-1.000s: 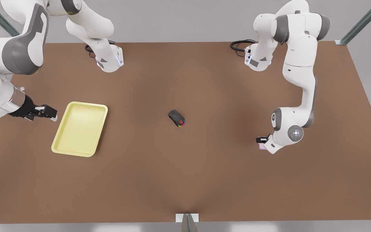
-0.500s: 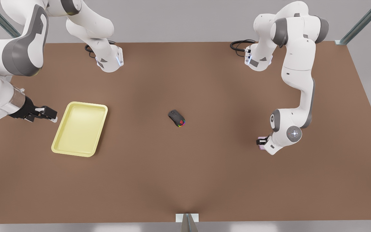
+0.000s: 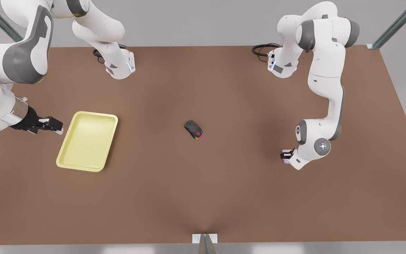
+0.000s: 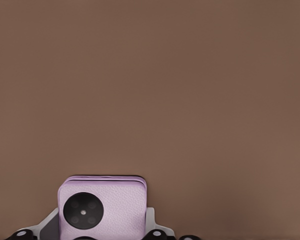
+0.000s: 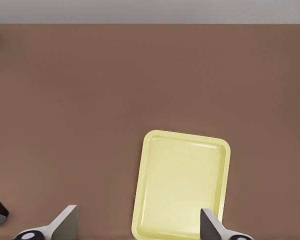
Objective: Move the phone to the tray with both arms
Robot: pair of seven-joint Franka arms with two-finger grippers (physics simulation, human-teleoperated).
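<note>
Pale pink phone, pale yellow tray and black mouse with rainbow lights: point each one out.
Pale pink phone (image 4: 102, 207): left wrist view, middle of its pink face.
Pale yellow tray (image 3: 87, 141): front view, bare floor inside the rim.
Black mouse with rainbow lights (image 3: 193, 129): front view, middle of its back.

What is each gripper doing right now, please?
Left gripper: shut on the phone.
Right gripper: open, empty, beside the tray.

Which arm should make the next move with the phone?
Left. The left gripper is already around the phone, fingers on both sides, at the front view's right. The right gripper waits open beside the tray, far off.
</note>
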